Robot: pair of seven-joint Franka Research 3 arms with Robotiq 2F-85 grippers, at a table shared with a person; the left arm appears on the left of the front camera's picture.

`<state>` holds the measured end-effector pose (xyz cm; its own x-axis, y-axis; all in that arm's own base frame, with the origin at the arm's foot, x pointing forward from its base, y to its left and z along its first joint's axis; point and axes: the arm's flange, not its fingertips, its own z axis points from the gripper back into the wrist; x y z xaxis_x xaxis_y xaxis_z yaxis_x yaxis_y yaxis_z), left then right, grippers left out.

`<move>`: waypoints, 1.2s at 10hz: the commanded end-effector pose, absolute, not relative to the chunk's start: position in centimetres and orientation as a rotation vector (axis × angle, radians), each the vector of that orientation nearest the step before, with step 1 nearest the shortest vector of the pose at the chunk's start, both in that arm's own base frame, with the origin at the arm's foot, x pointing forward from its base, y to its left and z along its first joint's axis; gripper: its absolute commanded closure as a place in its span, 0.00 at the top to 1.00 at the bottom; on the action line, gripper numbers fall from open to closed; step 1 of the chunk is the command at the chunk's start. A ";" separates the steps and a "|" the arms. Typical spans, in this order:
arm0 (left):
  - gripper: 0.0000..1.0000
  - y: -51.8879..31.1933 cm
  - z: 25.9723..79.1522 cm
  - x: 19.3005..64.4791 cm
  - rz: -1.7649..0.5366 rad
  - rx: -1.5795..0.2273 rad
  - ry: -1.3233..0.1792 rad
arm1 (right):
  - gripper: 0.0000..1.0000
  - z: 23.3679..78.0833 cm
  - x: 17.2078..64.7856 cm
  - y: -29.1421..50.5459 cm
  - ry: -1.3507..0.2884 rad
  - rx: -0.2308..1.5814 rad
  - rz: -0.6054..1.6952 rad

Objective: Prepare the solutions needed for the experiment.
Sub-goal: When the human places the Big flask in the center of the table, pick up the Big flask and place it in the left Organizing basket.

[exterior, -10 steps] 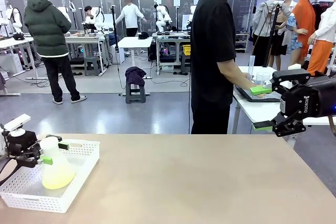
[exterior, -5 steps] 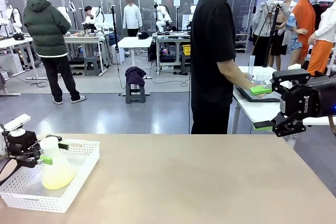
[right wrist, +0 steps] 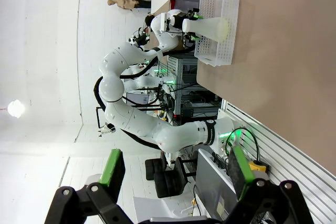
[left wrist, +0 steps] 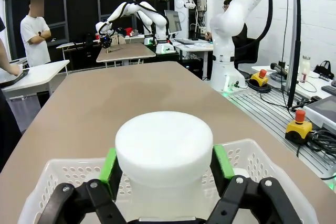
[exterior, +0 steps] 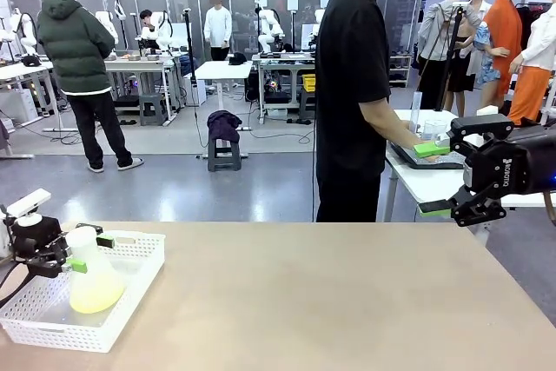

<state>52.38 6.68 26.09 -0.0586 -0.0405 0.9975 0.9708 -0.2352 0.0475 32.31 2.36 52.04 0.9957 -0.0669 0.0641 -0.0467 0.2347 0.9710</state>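
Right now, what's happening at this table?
The left gripper is shut on the neck of a conical flask that stands in a white basket at the table's left corner. The flask holds a little pale yellow-green solution. The right gripper hangs open off the right edge, holding nothing. A person in black is turned to another table.
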 end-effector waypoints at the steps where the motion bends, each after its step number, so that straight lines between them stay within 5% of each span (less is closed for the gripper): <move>1: 0.86 8.1 26.9 52.3 -1.456 -1.287 -1.081 | 1.00 52.1 32.3 2.4 -0.104 1.341 -0.006; 6: 0.86 13.9 29.8 53.8 -1.395 -1.176 -1.106 | 1.00 52.1 32.3 2.4 -0.104 1.341 -0.006; 9: 0.86 16.9 33.6 50.8 -1.296 -1.136 -1.138 | 1.00 52.1 32.3 2.4 -0.104 1.341 -0.006; 12: 0.86 15.1 39.0 43.8 -0.923 -1.278 -0.876 | 1.00 52.1 32.3 2.4 -0.104 1.341 -0.006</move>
<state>46.39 17.15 36.68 0.2561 -0.0894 0.9625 0.9666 0.0249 -0.2549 32.31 2.37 52.03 0.9957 -0.0668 0.0638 -0.0464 0.2348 0.9709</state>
